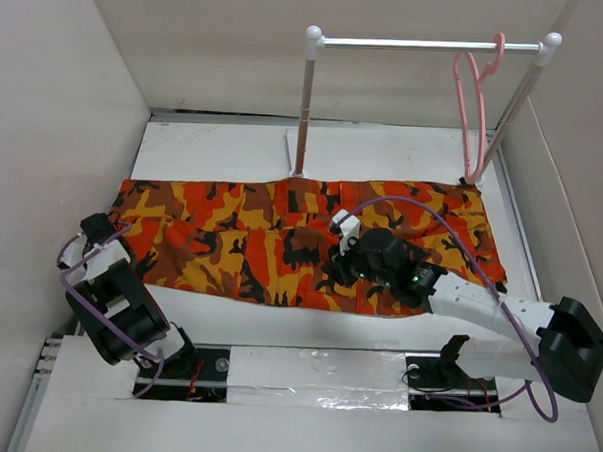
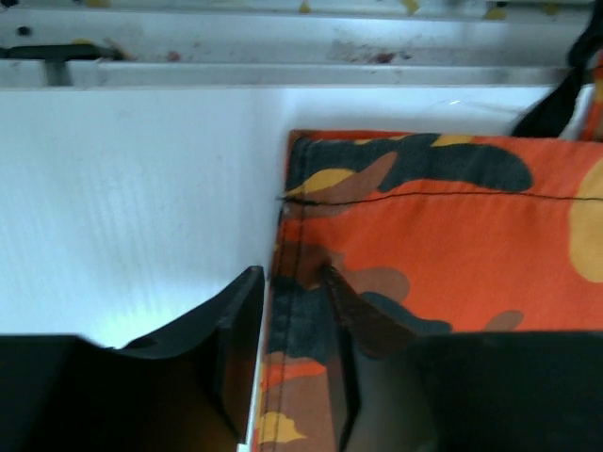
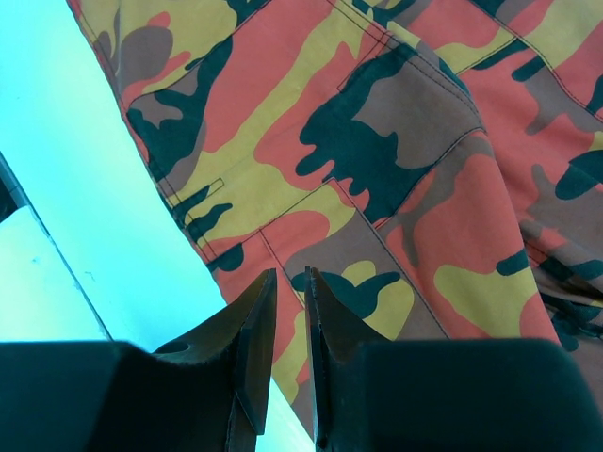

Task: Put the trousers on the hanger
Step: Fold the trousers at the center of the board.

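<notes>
so the trousers (image 1: 281, 245) are lying flat across the middle of the table (image 1: 215, 152), running from near the left edge almost to the right edge. the hanger (image 1: 474, 113) is hanging off the white rail (image 1: 430, 43) back at the far right corner. nothing is draped on it yet, so i'm guessing this is only the grabbing stage.

the left gripper (image 2: 292, 273) is sitting at the left end of the trousers with its fingers apart, straddling the stitched hem, one finger over bare table and one over cloth. the right gripper (image 3: 290, 275) is working over the middle of the trousers. its fingers are almost together with just a slit showing, and i honestly cannot tell if it's pinching any cloth.

stuff i'm worrying about:
- the left one is catching only the very edge of the hem, so the cloth could be slipping out on the lift
- either one might be grabbing a single layer, leaving the rest sagging and dragging
- the hanger is thin and just hooked on the rail, so pushing cloth at it could be swinging it or knocking it off

in the way: the rail's left post (image 1: 305, 106) is standing just beside the far edge of the trousers, so lifted cloth could be snagging there. the purple cable (image 1: 422, 206) is also looping right over the cloth by the right arm.
</notes>
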`<state>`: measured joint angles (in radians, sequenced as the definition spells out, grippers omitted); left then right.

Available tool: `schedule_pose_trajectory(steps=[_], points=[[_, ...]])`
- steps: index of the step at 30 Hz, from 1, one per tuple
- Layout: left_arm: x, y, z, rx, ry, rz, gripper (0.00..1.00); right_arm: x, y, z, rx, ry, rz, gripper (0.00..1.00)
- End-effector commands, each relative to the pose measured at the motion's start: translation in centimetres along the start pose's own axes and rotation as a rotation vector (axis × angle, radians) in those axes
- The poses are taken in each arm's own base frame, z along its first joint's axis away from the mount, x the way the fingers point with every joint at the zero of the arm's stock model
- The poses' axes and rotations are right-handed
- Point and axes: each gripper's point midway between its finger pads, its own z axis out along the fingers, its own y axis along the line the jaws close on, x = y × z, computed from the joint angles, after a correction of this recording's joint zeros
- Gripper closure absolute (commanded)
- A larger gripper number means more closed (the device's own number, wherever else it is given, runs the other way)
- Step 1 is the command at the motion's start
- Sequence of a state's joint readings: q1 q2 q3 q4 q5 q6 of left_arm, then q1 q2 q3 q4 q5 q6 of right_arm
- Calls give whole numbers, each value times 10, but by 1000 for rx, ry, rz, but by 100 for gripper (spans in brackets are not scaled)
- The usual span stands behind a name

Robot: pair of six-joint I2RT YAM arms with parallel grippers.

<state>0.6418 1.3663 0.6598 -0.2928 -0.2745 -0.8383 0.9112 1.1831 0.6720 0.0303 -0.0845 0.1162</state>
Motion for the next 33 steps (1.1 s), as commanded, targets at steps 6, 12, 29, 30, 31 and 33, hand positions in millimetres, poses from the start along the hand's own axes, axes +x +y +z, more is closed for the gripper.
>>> schedule_pose_trajectory(steps=[6, 12, 29, 30, 31, 33], points=[[4, -12, 6, 59, 13, -18, 100, -17, -2, 2, 13, -61, -3, 76], [-16, -49, -42, 283, -70, 3, 100, -19, -12, -5, 55, -75, 35, 76], [-27, -82, -247, 1023, -296, 175, 100, 44, -191, -146, 785, -264, 656, 100], [-25, -83, -256, 1056, -298, 179, 100, 55, -204, -165, 878, -261, 699, 100], [-25, -84, -266, 1096, -310, 180, 100, 52, -211, -181, 934, -297, 712, 100], [-19, -84, -286, 1181, -308, 197, 100, 66, -228, -214, 1078, -305, 773, 93]])
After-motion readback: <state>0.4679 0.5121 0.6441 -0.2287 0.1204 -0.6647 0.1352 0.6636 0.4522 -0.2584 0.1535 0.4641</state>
